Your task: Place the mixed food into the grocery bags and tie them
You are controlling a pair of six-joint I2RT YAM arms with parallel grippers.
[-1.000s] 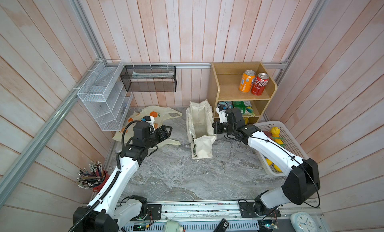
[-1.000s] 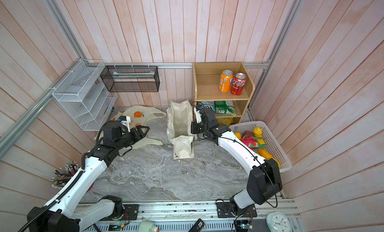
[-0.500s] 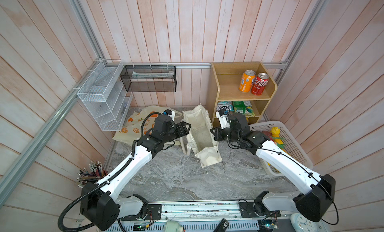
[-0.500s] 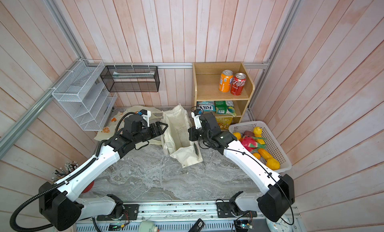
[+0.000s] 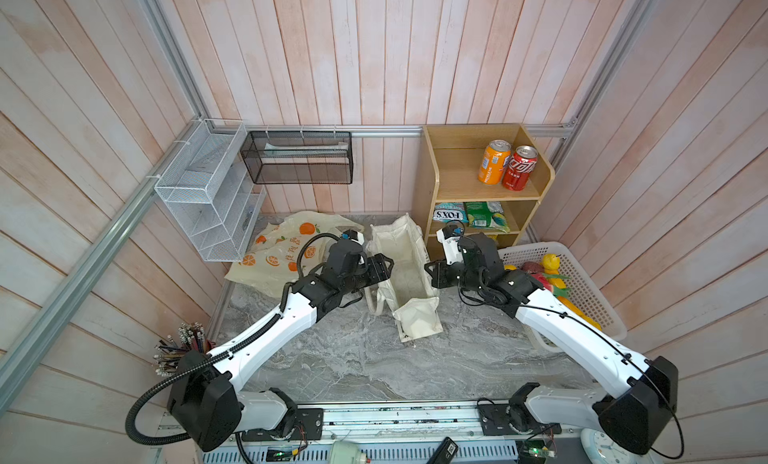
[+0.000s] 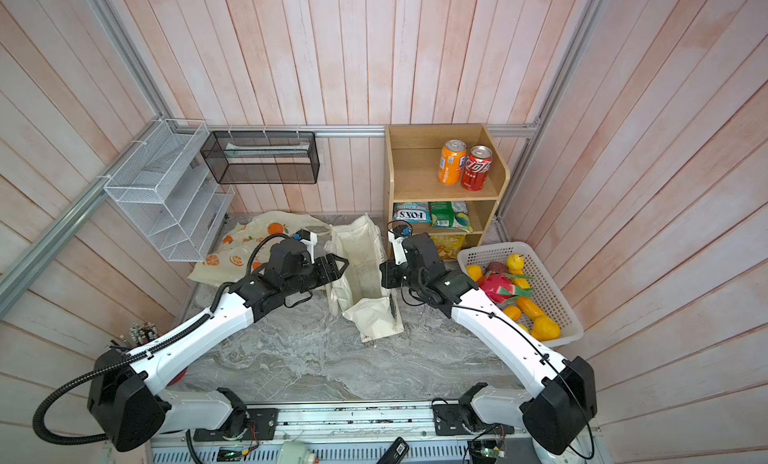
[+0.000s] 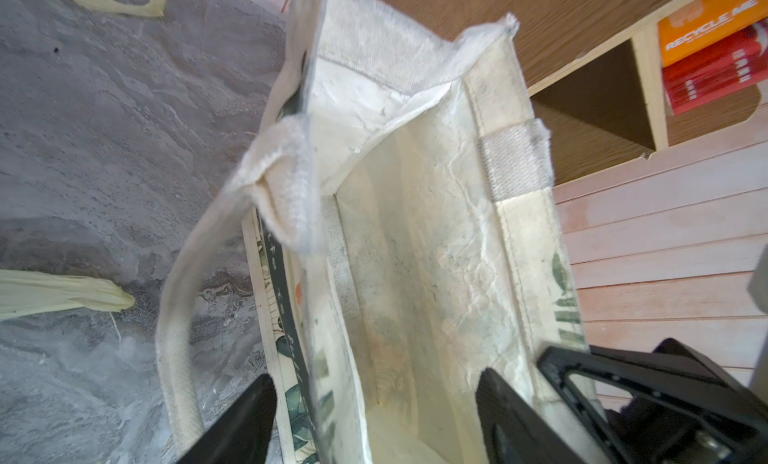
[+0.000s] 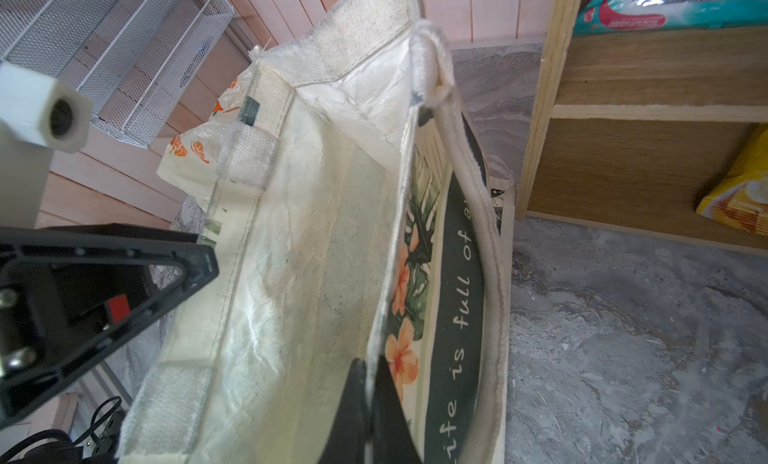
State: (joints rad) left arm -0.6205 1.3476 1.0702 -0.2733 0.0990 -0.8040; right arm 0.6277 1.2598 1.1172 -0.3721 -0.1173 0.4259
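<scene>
Cream tote [image 5: 406,274] stands gaping at the centre of both top views, its near end slumped. The right gripper [image 5: 431,272] is clamped on its right wall. The left gripper [image 5: 381,267] spreads wide astride the left wall. The right wrist view shows the flower print [image 8: 401,353] most clearly.

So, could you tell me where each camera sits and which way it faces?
Top views: overhead, looking down on the table; left hand and right hand show.
Left wrist: behind the open left hand, looking into the tote.
Right wrist: behind the right hand, shut on the tote's wall.
Shared: both wrist views show the tote's inside.
</scene>
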